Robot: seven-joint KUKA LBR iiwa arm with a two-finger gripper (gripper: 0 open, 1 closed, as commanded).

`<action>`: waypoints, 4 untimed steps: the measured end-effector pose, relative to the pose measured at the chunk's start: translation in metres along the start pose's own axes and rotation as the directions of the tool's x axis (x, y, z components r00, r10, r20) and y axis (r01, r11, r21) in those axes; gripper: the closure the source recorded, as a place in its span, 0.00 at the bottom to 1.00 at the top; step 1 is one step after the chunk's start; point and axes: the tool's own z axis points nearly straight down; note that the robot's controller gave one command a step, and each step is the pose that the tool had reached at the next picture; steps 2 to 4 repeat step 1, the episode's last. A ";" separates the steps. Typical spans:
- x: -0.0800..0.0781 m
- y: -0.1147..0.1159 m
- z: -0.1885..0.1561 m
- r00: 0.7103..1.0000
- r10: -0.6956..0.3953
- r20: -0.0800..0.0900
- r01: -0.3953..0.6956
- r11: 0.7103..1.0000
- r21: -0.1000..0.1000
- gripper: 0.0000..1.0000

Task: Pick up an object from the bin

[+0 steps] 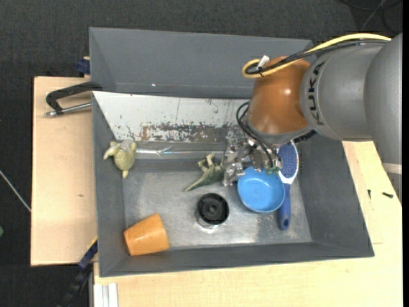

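Bowl right of round cap — cup front-left corner.

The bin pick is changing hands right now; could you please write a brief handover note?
Gripper: down in the bin's right half, between the green toy dinosaur and the blue bowl; no thing seen held.
Things: blue brush along the bowl's right side; black round cap mid-floor; orange cup on its side, near-left corner; pale toy figure far left.
Done: nothing lifted.
Left: grasp one thing, lift it out.
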 end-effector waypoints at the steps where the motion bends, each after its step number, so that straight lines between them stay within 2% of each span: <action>1: 0.001 -0.015 -0.140 0.999 -0.035 -0.002 0.035 0.999 0.001 1.00; 4: 0.001 -0.015 -0.140 0.999 -0.035 -0.002 0.035 0.999 0.001 1.00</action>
